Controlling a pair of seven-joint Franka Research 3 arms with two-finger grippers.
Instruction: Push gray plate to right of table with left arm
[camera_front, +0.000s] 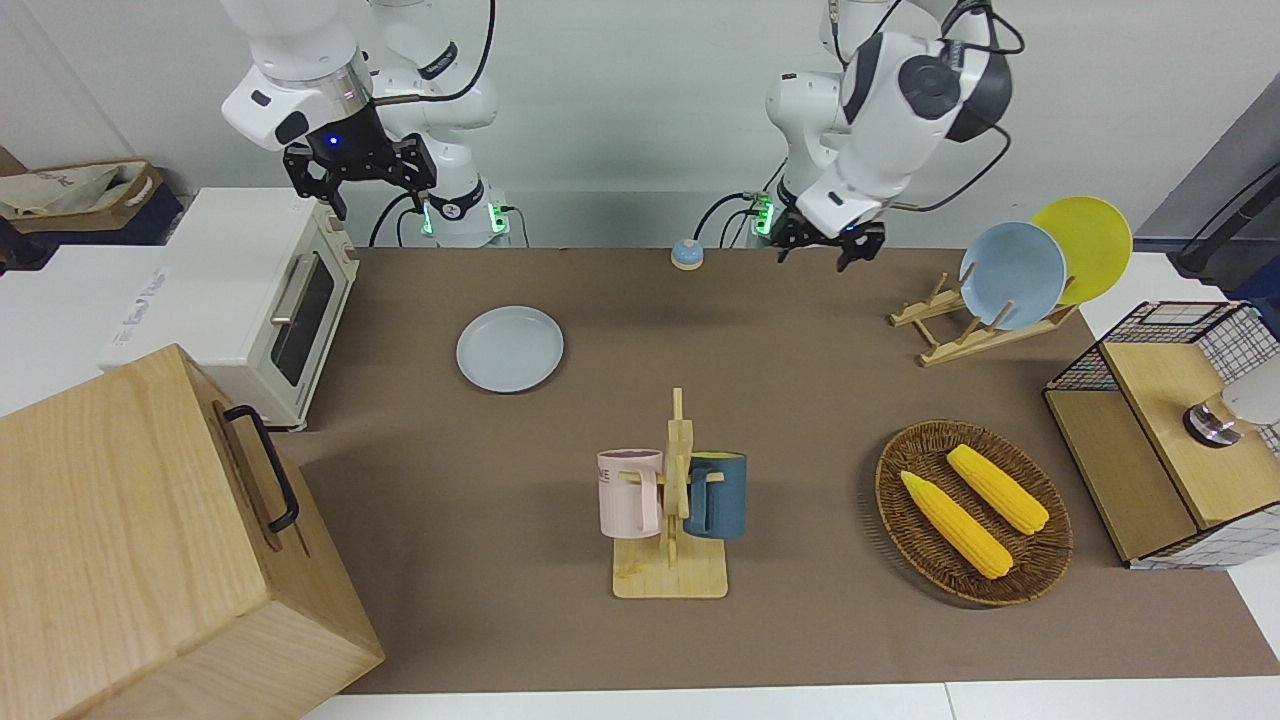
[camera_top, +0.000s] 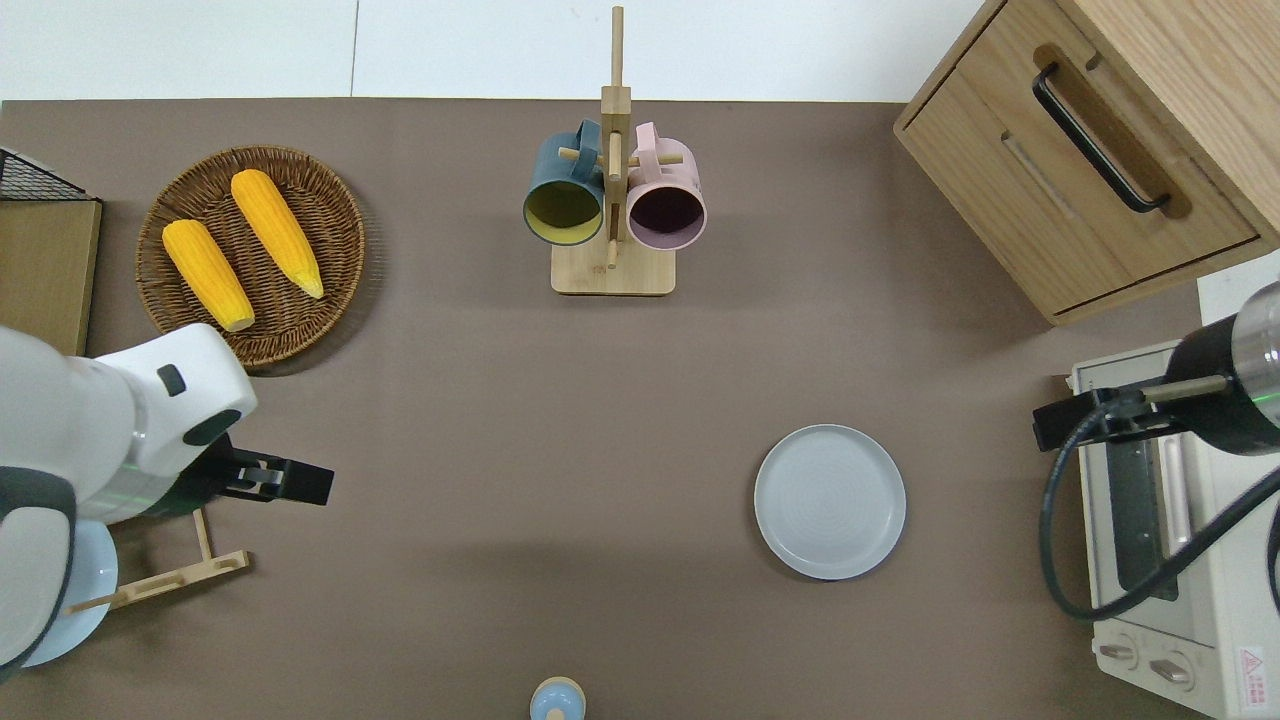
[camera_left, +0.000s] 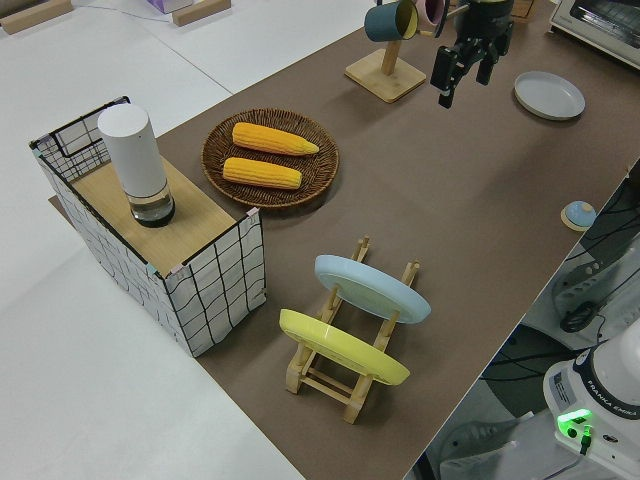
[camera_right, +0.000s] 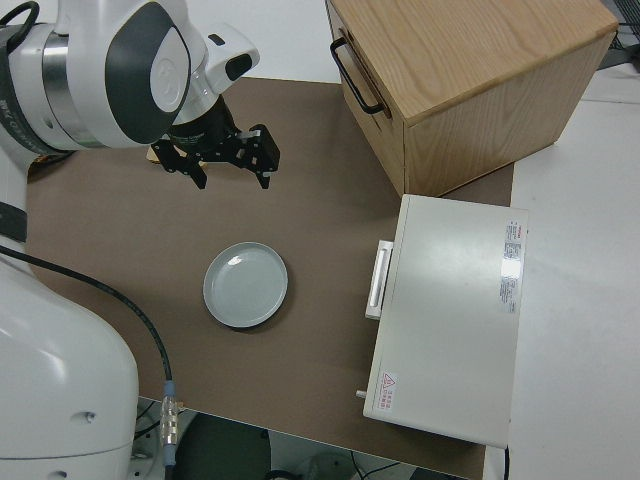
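Since the gray plate (camera_top: 830, 500) sits toward the right arm's end of the table (camera_top: 480, 400), just short of the toaster oven (camera_top: 1160, 560), one hard shove could bump it into that. The left claw (camera_top: 270, 480) hangs open and empty beside the rack (camera_top: 170, 575), so a sloppy drop could clip it. The overhead view shows that position, while the front view only shows height. The right arm's parked.

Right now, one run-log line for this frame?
left gripper: in the air by the wooden plate rack, fingers open | gray plate: flat on table, untouched, toward right arm's end | right arm: parked
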